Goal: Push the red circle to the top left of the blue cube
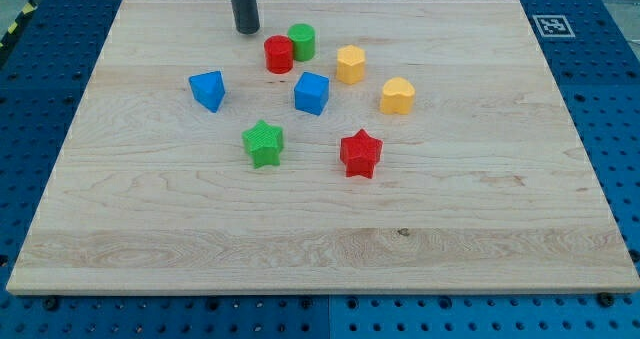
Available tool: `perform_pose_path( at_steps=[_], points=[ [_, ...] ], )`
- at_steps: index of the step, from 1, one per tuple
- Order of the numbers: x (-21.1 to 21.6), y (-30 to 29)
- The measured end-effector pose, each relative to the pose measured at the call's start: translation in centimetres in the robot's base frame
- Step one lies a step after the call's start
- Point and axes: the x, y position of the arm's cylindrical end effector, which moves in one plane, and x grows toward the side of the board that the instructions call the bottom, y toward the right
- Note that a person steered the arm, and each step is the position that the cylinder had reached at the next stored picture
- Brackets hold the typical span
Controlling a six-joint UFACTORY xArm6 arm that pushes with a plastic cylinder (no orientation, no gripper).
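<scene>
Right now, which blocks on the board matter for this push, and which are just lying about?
In the job: red circle, blue cube, my tip just up-left of the red circle.

Lying about: green circle, blue triangle, yellow hexagon, yellow heart, green star, red star.

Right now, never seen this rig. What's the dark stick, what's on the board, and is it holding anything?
There is one camera view, looking down at a wooden board on a blue perforated bench. The dark stick is the robot arm's rod; it has no fingers, so it holds nothing and only pushes. My tip rests near the view's top, just up and left of the red circle, not visibly touching it. A green cylinder sits against the red circle's right. Below them is the blue cube, with a blue wedge-like block to its left, two yellow blocks to its right, and a green star and red star lower down.
</scene>
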Motion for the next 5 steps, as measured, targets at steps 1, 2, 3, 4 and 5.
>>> perform_pose_path(
  at_steps=[1, 2, 3, 4, 5],
  points=[
    [1.0, 1.5],
    [2.3, 3.0],
    [3.4, 3.0],
    [4.6, 3.0],
    [5.4, 2.9]
  ],
)
